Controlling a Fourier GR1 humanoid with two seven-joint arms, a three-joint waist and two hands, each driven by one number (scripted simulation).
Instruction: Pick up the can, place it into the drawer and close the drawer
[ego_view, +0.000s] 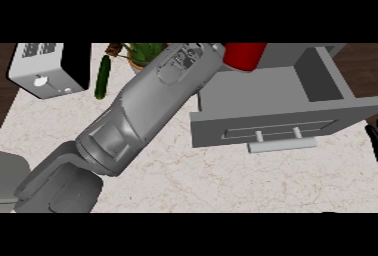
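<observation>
Smooth grey forearm (148, 110), red cyl. can (242, 55)

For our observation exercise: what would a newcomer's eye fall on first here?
A big grey forearm crosses the marbled counter diagonally, from lower left to top centre. At its tip shows a red cylindrical can, by the far left corner of the open grey drawer at the right.

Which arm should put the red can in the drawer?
The left. The left arm stretches across the counter and ends right at the red can, by the back of the open drawer. The right hand only peeks in at the picture's right edge, away from the can.
</observation>
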